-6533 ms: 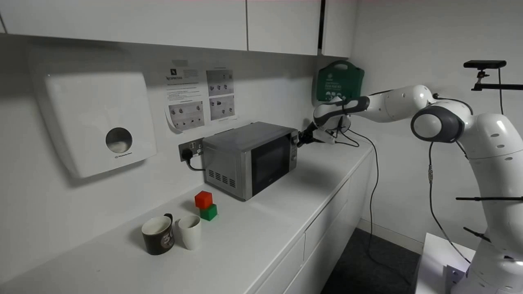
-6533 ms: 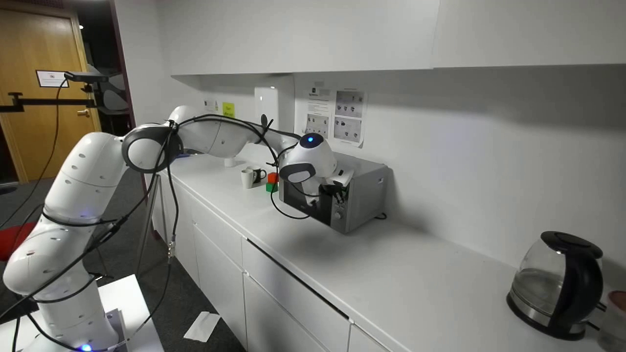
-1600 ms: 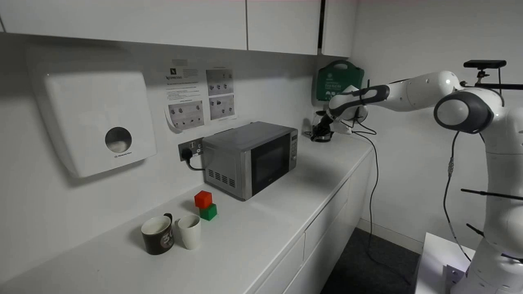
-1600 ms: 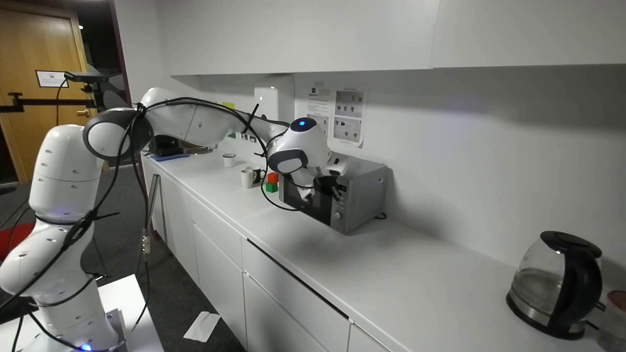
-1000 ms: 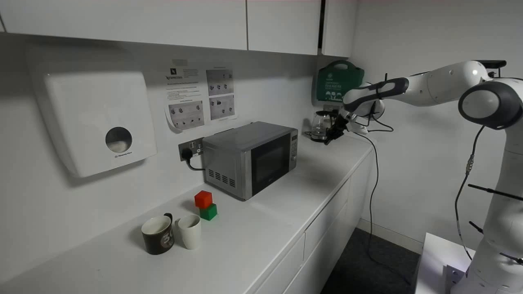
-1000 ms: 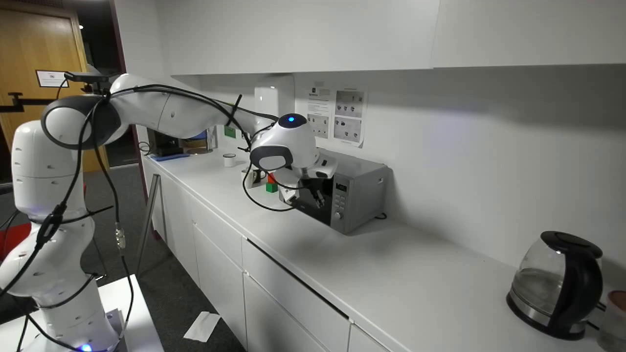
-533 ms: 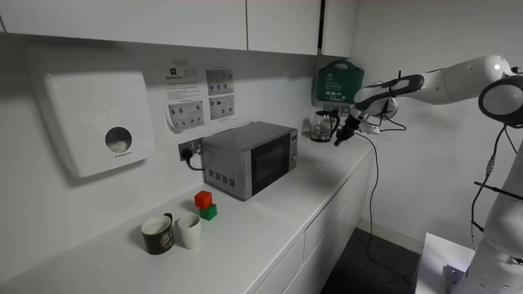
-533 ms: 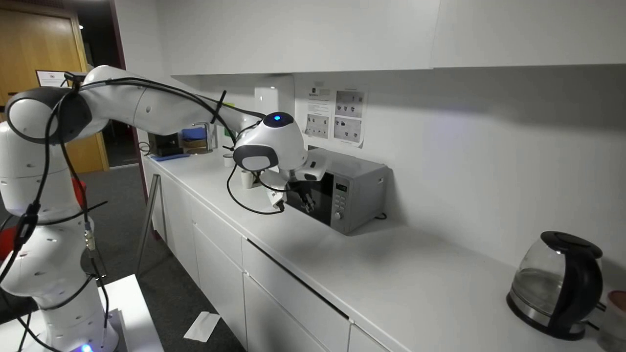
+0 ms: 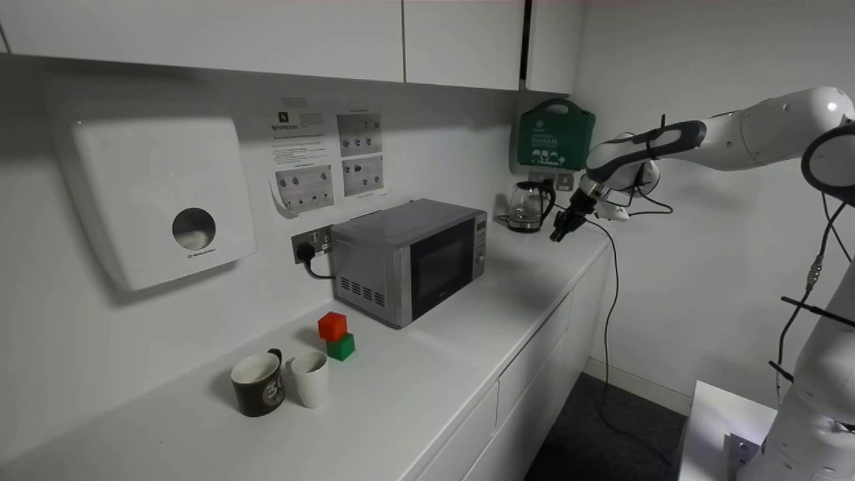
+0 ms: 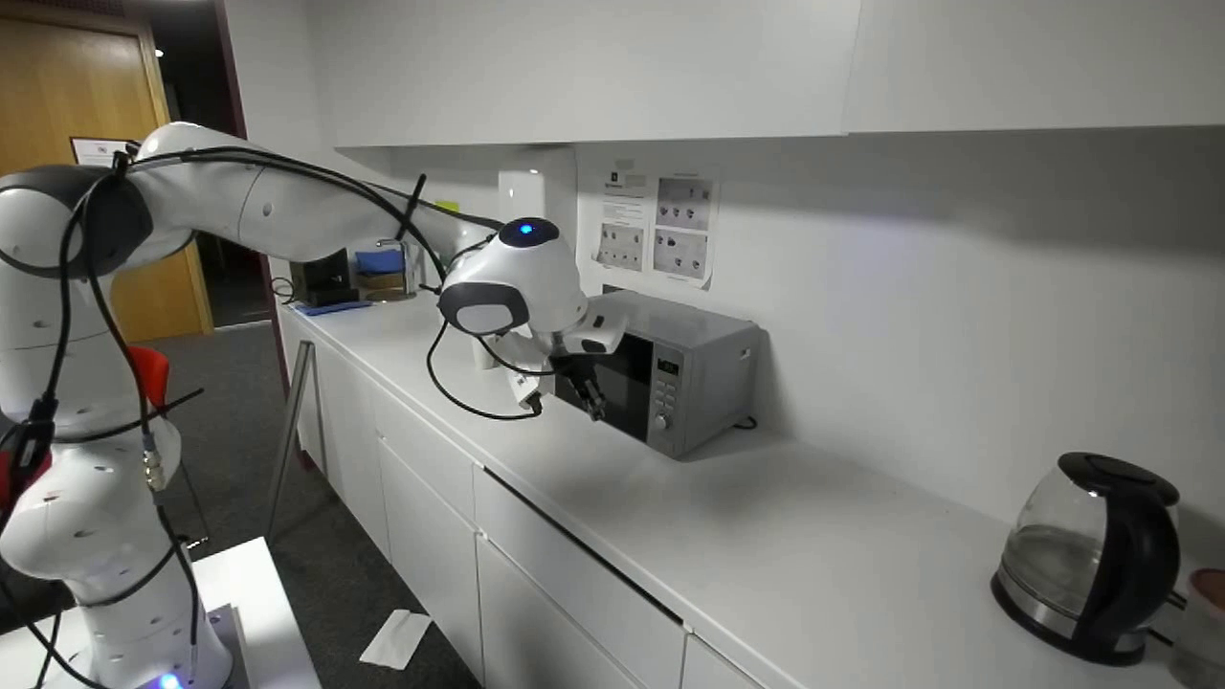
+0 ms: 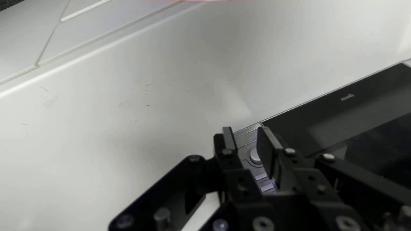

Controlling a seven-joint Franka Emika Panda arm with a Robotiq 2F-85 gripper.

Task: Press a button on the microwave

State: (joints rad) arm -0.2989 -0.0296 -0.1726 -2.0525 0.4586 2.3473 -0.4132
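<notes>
The grey-silver microwave (image 9: 407,257) stands on the counter against the wall, door shut; it also shows in an exterior view (image 10: 708,383). Its control panel (image 10: 665,392) has a small display, several buttons and a round knob. My black gripper (image 9: 558,236) hangs in the air in front of the microwave, apart from it and pointing down at a slant; it also shows in an exterior view (image 10: 595,411). In the wrist view my gripper (image 11: 244,130) has its fingers part way apart with nothing between them. The knob (image 11: 254,157) and two buttons (image 11: 266,187) show beyond the gap.
A glass kettle (image 10: 1053,565) stands farther along the counter (image 10: 861,574). Past the microwave are a red block (image 9: 332,327) on a green block (image 9: 341,347), a dark mug (image 9: 257,387) and a white mug (image 9: 310,381). Upper cabinets (image 9: 267,33) overhang the counter.
Some seconds ago my gripper was at the microwave's control panel. It has since drawn back from the front towards the robot base, uncovering the panel. The microwave has not moved.
</notes>
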